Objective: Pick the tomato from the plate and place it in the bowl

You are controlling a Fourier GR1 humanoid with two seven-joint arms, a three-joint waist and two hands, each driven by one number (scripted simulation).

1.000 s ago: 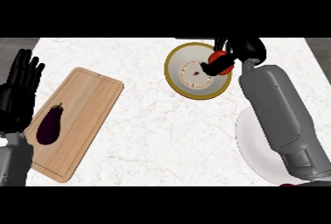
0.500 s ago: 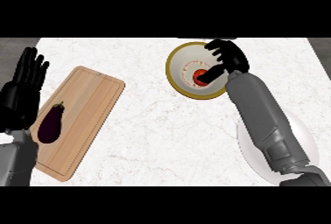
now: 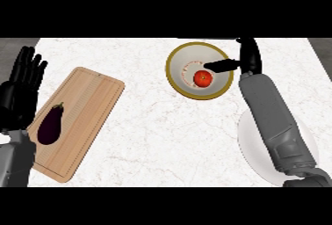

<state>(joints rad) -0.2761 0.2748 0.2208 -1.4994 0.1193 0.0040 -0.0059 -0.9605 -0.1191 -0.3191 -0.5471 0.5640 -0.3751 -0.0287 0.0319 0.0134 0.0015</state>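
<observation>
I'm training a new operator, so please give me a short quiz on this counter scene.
1. True or false: the tomato already lies in the white bowl.
2. What lies on the cutting board? A carrot; B eggplant; C tomato.
3. Which hand rests open at the view's left edge?
Key: 1 true, it is in the yellow-rimmed bowl; 2 B; 3 the left hand.

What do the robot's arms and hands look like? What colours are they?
Both forearms are grey and smooth, shaped like chunky rounded tubes with a few panel seams. The right forearm gets wider toward the bottom of the view. Each ends in a black hand with fingers and a thumb: the left hand at the left edge and the right hand near the top. No cables, sleeves or markings show.
</observation>
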